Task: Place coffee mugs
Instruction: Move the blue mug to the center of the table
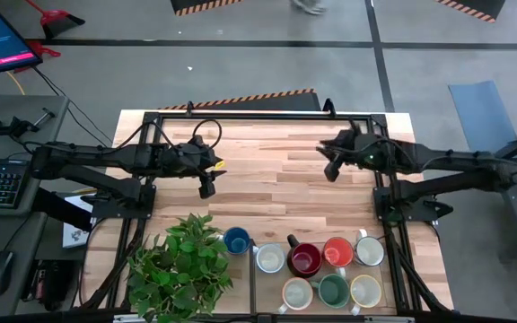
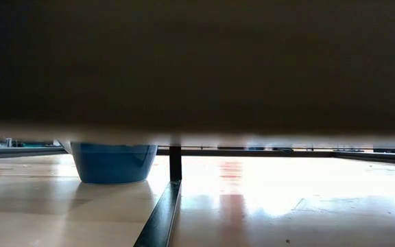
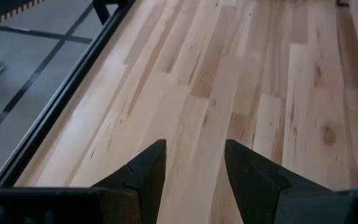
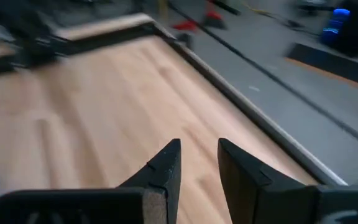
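I am both arms at this light wooden plank table point(image 1: 267, 170), and neither of my grippers carries anything. My left gripper point(image 1: 206, 187) hangs over the left half of the bare boards with its two dark fingers point(image 3: 143, 177) spread apart and only wood between them. My right gripper point(image 1: 332, 169) hangs over the right half near the far edge; its fingers point(image 4: 166, 168) stand a little apart, with a gap between the tips and nothing in it.

The coffee mugs sit clustered along the near edge, well apart from both grippers. From left to right in the back row I see the blue round ceramic mug point(image 1: 235, 240), a white mug point(image 1: 269, 258), the dark red mug point(image 1: 304, 260), the orange mug point(image 1: 337, 252) and another white mug point(image 1: 369, 251). In front of them stand a cream mug point(image 1: 296, 293), the green mug point(image 1: 333, 290) and a pale cream mug point(image 1: 365, 290). The leafy green potted plant point(image 1: 179, 269) stands just beside the blue mug, on its left.

So the mugs lie toward the near edge from both grippers. I judge my left gripper nearer the blue mug, though the plant crowds that side, and my right gripper nearer the orange and white mugs. Handles point various ways, so each approach would need its own wrist turn.
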{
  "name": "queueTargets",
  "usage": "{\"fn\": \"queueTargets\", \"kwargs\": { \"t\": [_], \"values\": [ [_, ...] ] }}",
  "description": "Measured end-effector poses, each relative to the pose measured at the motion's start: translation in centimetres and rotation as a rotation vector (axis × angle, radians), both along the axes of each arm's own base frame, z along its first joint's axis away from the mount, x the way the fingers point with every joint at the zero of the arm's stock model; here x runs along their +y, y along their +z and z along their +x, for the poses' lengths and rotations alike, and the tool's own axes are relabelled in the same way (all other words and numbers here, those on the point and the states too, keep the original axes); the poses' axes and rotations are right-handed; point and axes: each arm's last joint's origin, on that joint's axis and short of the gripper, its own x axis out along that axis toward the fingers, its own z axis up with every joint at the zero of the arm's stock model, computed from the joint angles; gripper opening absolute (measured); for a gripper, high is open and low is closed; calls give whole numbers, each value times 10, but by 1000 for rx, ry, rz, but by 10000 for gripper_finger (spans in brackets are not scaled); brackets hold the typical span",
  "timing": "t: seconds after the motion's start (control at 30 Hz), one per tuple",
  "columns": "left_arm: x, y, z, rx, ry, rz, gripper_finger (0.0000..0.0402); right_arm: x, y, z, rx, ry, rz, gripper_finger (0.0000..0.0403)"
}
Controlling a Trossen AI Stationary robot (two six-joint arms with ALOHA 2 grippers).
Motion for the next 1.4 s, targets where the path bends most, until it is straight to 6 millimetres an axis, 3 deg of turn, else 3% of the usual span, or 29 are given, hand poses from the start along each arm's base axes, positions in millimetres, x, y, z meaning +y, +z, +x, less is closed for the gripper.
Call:
{"fn": "queueTargets", "kwargs": {
  "t": [0.23, 0.4, 0.57, 0.97, 1.4],
  "values": [
    [-1, 1, 1, -32, 22, -74, 154, -16, -37, 1, -196, 232, 103, 85],
    [-1, 0, 1, -47, 37, -130, 154, -21, -42, -1, -222, 408, 190, 85],
    [-1, 0, 1, -60, 64, -166, 154, -23, -42, -2, -225, 472, 188, 85],
    [-1, 0, 1, -59, 64, -165, 154, -23, -42, -2, -220, 472, 176, 85],
    [-1, 0, 1, -59, 66, -163, 154, -29, -44, -3, -200, 241, 134, 85]
  ]
}}
